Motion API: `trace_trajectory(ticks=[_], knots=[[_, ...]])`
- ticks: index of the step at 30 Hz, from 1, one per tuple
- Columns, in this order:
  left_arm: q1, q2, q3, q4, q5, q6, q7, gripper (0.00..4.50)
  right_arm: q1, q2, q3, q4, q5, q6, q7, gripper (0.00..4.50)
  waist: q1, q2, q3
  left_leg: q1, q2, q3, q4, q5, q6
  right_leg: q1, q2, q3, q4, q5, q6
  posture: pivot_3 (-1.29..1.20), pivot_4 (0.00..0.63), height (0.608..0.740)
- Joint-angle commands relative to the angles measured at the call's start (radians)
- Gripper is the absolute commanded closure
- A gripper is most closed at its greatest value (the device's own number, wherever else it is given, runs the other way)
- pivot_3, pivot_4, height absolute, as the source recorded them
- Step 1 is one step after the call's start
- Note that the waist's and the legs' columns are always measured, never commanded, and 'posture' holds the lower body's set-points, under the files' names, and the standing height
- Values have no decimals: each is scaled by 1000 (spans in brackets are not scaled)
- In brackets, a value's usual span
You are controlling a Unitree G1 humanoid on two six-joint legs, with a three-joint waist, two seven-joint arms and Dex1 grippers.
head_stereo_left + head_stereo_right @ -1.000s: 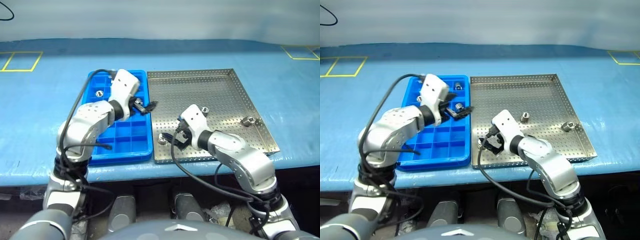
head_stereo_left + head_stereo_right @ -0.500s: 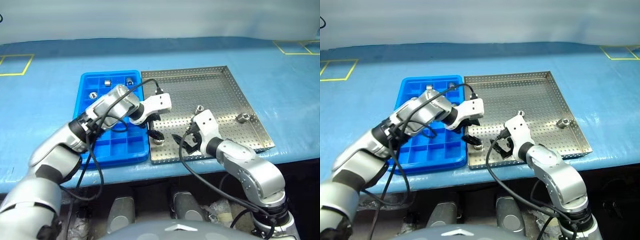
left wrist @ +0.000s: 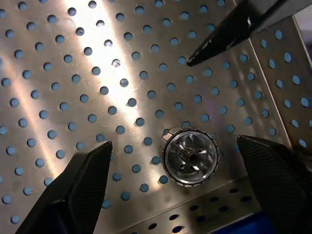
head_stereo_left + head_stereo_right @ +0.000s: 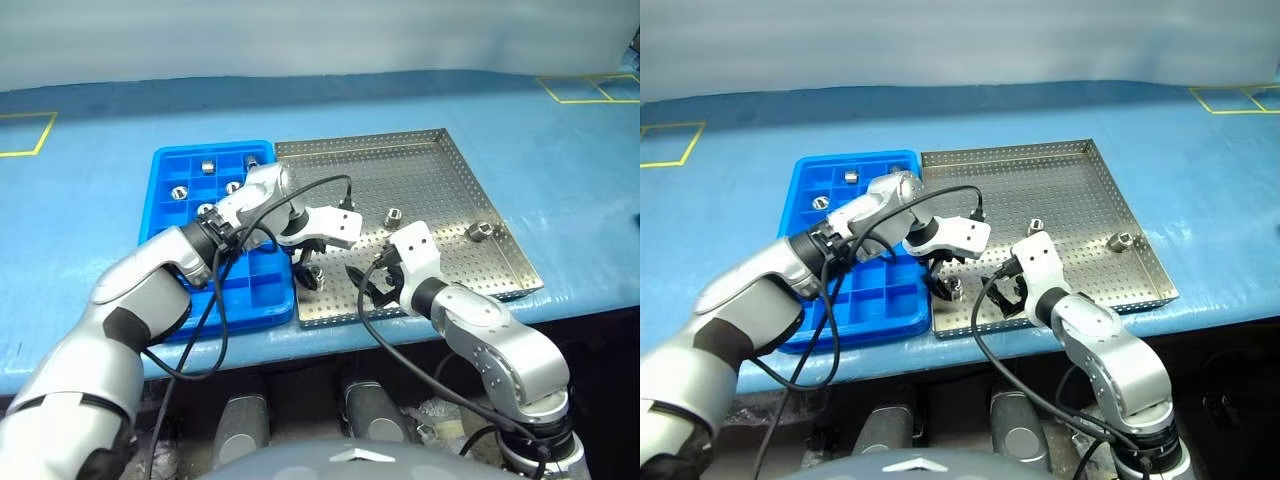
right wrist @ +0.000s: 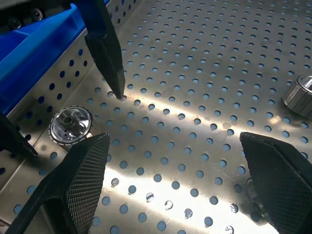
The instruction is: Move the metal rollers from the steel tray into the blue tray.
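Observation:
The steel tray (image 4: 400, 170) lies on the table with the blue tray (image 4: 240, 290) against its left side. One metal roller (image 3: 190, 156) stands in the steel tray's near-left corner. My left gripper (image 4: 307, 270) points down over it, open, one finger on each side and apart from it. Two more rollers (image 4: 393, 215) (image 4: 480, 230) lie further right in the steel tray. Several rollers (image 4: 207, 167) sit in the blue tray's far compartments. My right gripper (image 4: 372, 285) hovers open and empty just right of the corner roller (image 5: 70, 125).
The trays rest on a blue table cover (image 4: 560, 180) with yellow tape marks at its far corners. Black cables (image 4: 330, 190) loop over both arms. The steel tray's low rim (image 4: 415, 305) runs just before the corner roller.
My left arm swung from above the blue tray across to the steel tray's near-left corner, and its gripper turned down over the roller there. The right gripper moved a little sideways; the camera shifted.

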State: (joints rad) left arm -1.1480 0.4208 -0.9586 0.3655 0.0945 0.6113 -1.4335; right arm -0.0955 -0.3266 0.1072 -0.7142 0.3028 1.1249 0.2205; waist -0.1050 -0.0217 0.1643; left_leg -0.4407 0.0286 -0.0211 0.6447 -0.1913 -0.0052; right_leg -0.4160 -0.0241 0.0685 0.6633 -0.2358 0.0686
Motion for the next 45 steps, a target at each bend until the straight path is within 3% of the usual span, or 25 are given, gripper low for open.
trace_trajectory(ticks=[1,7,8,10,17,20,23,27,32,38,45], knots=[[-22,-13,-1,17,58,-27,-36,33,1,5,-20,-43,3,-12,-9,0,-4,0,0,0,0,0,1,0,0,0,0,0,0,0,0,-186,150,740],[-9,-49,16,63,112,-42,-45,33,5,9,-27,-48,1,-18,-18,0,-17,0,0,-1,0,0,2,0,0,0,0,0,0,1,1,-202,150,740],[-5,-56,21,71,119,-41,-41,201,6,9,-28,-49,0,-18,-20,0,-19,0,0,-1,0,0,2,0,0,0,0,0,0,1,1,-202,150,740],[0,-64,28,80,127,-44,-41,613,9,9,-31,-52,0,-18,-22,0,-21,0,0,-1,0,0,2,0,0,0,0,0,0,1,2,-202,150,740],[33,-57,47,65,148,-41,-49,2820,11,6,-37,-55,0,-15,-30,0,-30,1,0,-1,0,0,2,0,1,0,0,0,0,3,5,-209,150,740],[48,-54,98,39,134,-12,-31,2818,6,1,-31,-52,-1,-17,-27,0,-30,1,0,-1,0,0,2,0,1,0,0,1,1,3,4,-186,150,740],[82,-73,243,-17,71,57,54,2818,-17,-10,-17,-46,-14,-14,-32,0,-28,1,0,-1,0,0,2,0,1,0,0,1,1,3,5,-175,150,740],[171,-114,460,-155,-4,187,233,2818,-42,-32,11,-39,-28,-12,-29,0,-23,1,0,-2,0,-1,3,0,1,0,0,0,1,4,8,-141,150,740],[394,-166,737,-446,-27,254,560,2818,-100,-44,44,-13,-24,-16,-1,0,-17,3,-1,-1,0,-1,2,0,1,0,0,1,2,5,8,-98,150,740],[654,-194,937,-731,11,282,878,2818,-211,-48,123,44,-22,-42,54,0,8,3,-1,7,0,-1,2,0,1,7,0,1,4,5,8,-25,150,740],[919,-168,1056,-944,32,293,1047,2818,-295,-33,242,125,-31,-91,116,0,55,2,-1,8,0,0,2,0,1,8,-1,1,2,5,8,49,150,740]])
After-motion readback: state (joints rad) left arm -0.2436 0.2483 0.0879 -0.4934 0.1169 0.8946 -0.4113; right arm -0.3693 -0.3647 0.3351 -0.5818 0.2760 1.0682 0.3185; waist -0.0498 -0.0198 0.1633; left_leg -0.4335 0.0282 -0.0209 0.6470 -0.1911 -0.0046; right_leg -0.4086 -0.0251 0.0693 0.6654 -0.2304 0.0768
